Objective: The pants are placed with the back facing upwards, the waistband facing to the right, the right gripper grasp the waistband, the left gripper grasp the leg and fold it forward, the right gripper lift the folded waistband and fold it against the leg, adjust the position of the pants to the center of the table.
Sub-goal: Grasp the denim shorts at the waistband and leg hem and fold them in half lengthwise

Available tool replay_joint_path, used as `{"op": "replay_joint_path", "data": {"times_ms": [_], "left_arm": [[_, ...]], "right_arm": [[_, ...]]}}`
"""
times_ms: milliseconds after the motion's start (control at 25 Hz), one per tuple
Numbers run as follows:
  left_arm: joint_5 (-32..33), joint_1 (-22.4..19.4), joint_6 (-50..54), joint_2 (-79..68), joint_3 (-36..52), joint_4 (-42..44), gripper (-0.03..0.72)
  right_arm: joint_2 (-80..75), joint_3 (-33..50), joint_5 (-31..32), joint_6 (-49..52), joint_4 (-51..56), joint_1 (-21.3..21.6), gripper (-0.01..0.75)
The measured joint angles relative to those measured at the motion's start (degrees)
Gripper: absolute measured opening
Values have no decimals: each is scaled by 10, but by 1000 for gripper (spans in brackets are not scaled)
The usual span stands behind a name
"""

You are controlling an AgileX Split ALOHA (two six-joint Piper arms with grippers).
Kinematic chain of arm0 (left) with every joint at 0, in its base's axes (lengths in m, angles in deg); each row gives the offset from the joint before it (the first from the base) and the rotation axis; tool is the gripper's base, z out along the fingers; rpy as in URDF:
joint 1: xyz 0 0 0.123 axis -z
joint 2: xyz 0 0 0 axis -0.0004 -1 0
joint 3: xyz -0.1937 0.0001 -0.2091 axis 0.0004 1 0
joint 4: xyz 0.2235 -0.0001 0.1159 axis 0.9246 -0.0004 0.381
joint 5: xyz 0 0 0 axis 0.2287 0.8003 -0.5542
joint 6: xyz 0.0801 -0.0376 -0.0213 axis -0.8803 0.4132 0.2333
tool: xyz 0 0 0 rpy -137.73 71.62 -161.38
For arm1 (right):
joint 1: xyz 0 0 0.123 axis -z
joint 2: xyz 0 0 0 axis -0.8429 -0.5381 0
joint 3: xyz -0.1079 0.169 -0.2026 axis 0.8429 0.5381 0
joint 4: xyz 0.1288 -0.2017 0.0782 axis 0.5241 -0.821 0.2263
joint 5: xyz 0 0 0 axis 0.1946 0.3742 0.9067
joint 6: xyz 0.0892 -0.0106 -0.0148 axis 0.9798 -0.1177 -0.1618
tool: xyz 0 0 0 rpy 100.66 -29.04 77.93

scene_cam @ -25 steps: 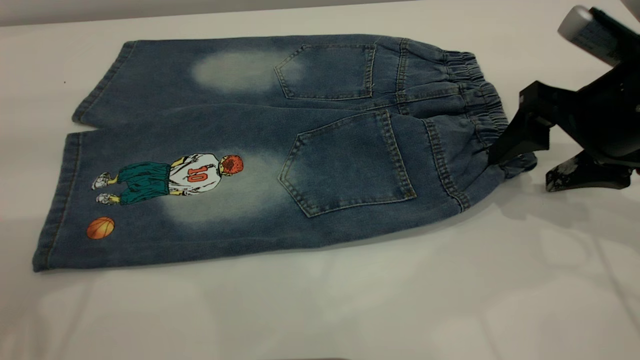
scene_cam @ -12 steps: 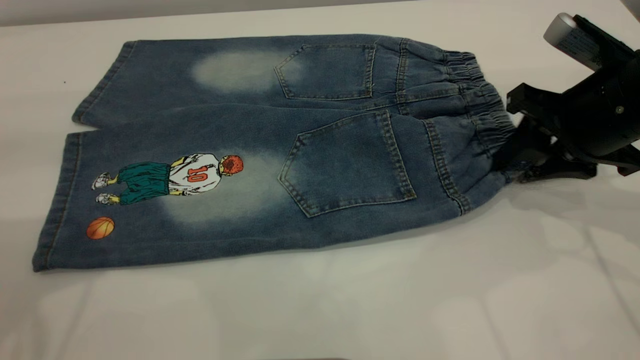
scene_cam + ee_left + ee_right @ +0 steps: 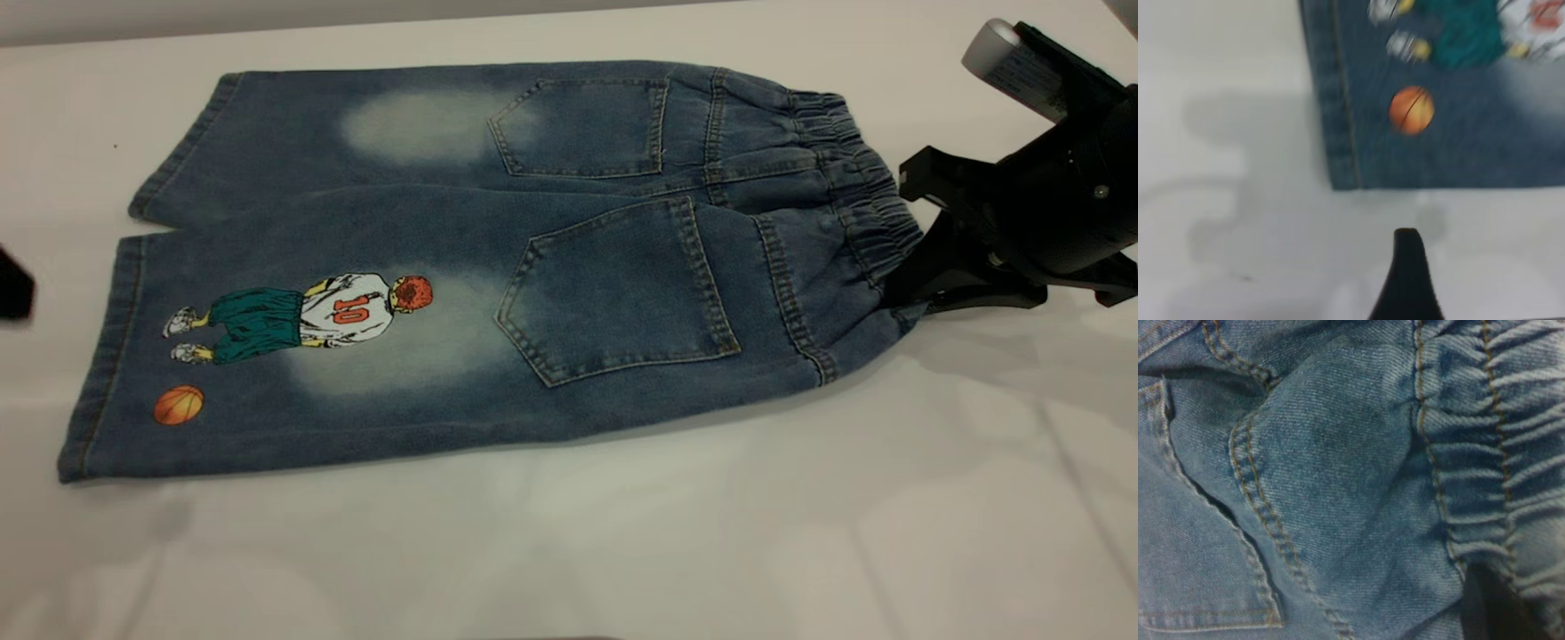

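Exterior view, near to far:

- Bare table (image 3: pixel 569 551) in front.
- Pants (image 3: pixel 498 258) flat on it, back up, waistband (image 3: pixel 853 169) to the right.
- Nearer: leg (image 3: pixel 293 356) with player print (image 3: pixel 311 316) and basketball (image 3: pixel 178 404), then the near pocket (image 3: pixel 622 289).
- Farther: plain leg (image 3: pixel 311 133) with faded patch and far pocket (image 3: pixel 582 126).
- Left gripper (image 3: pixel 13 284) only a dark sliver at the left edge, just beside the hem of the printed leg, not touching it.
- Right gripper (image 3: pixel 898 293) at the right, clamped together on the near corner of the waistband, which is raised slightly off the table.

Left wrist view only:

- Left gripper (image 3: pixel 1408 280) above bare table, just off the hem corner near the basketball (image 3: pixel 1411 110). Cannot tell whether fingers are apart or together.

Right wrist view only:

- Close denim: gathered elastic of the waistband (image 3: pixel 1491 453), stitched seams, pocket corner (image 3: pixel 1205 587). Dark fingertip (image 3: pixel 1488 607) pressed against the elastic edge.
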Motion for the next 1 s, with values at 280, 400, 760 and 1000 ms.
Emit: {"op": "replay_joint_path", "data": {"times_ms": [280,400,760,1000], "left_arm": [[-94,0,0,-148,1,0,517],[-124,0,0,-202,0,0,517],[-199,0,0,-304,-3,-1,517],[-200,0,-2,-324,-36,-1,517]], "right_arm": [[0,-1,0,1,-4,0,36],[0,-1,1,1,-7,0,36],[0,-1,3,1,-9,0,38],[0,-1,6,1,-9,0,38]]}}
